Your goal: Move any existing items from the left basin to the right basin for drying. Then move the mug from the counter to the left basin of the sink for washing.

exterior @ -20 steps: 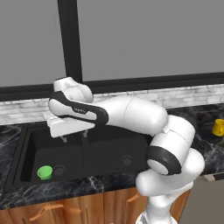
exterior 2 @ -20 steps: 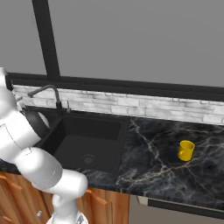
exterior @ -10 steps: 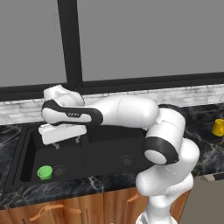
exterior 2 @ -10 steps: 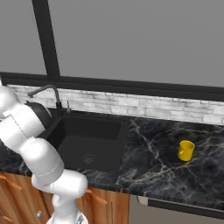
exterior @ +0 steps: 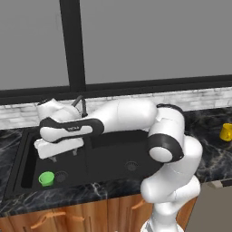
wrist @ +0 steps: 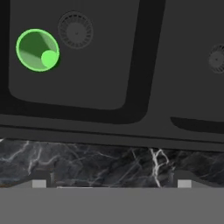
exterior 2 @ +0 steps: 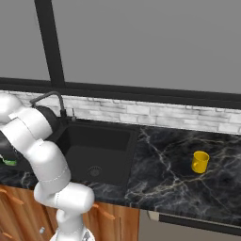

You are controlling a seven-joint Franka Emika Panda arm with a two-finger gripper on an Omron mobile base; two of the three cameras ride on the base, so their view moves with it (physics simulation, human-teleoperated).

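Two cups are seen in the kitchen. The green cup (exterior: 45, 178) stands upright in the left basin (exterior: 31, 158), near its front left corner and just beside the round drain (exterior: 61, 176); in the hand view the cup (wrist: 37, 50) is looked into from above, next to the drain (wrist: 75, 30). The yellow mug (exterior 2: 200, 161) is placed on the counter (exterior 2: 164, 174), well apart from the sink (exterior 2: 96, 146), to its right. The right basin (exterior: 131, 154) holds nothing but its drain. The gripper (exterior: 63, 155) is held above the left basin, nearer the front and further right than the cup and not touching it; its jaws are spread wide, with nothing between them. Some small grey writing is printed on the dark band of the arm, but it cannot be read. The faucet (exterior 2: 49, 101) rises behind the sink.
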